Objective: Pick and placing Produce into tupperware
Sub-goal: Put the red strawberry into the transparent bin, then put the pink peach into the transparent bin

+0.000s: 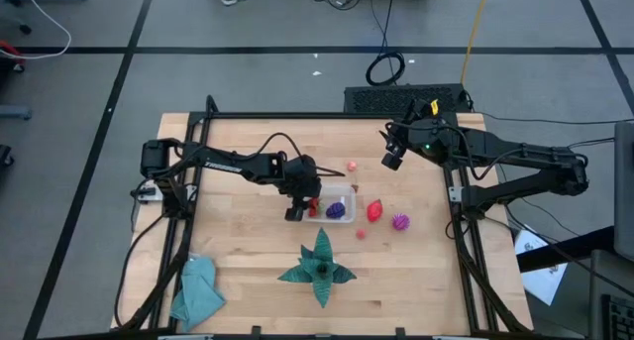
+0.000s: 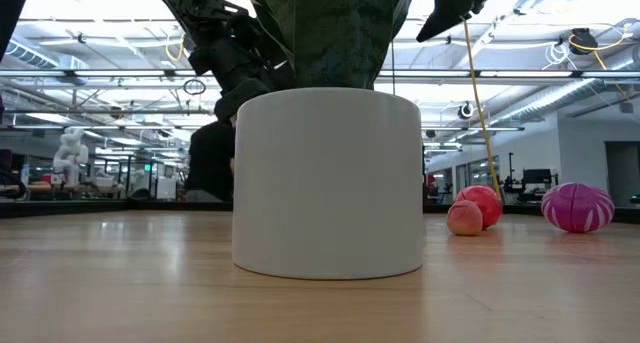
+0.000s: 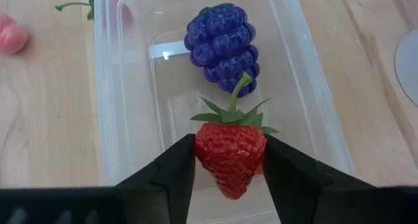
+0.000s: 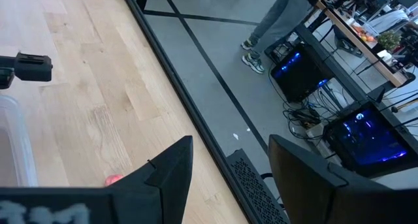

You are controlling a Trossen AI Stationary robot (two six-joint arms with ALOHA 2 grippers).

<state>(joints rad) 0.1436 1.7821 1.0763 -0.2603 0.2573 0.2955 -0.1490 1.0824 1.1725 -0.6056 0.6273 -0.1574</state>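
Observation:
The clear tupperware (image 1: 343,193) sits mid-table with a purple grape bunch (image 3: 222,48) lying on its floor. My left gripper (image 1: 304,203) stands over the container's left end, shut on a red strawberry (image 3: 230,155). Loose on the wood are a pink fruit (image 1: 352,167), a red fruit (image 1: 374,210), a small pink fruit (image 1: 361,233) and a spiky magenta ball (image 1: 400,221). My right gripper (image 1: 393,159) hangs open above the table's far right part, touching nothing. My left gripper pinches the strawberry by the two sides of its red body (image 3: 202,152), one dark finger (image 3: 173,172) on each side. The fingers come from above, slanting from the table's left. Its green cap (image 3: 232,113) points away from the wrist, over the container's inside.
A dark-green star-shaped leafy thing (image 1: 319,266) in a white pot (image 2: 328,183) stands near the table's near edge. A teal cloth (image 1: 196,290) lies at the near left corner. A person stands on the floor beyond the table (image 4: 274,21).

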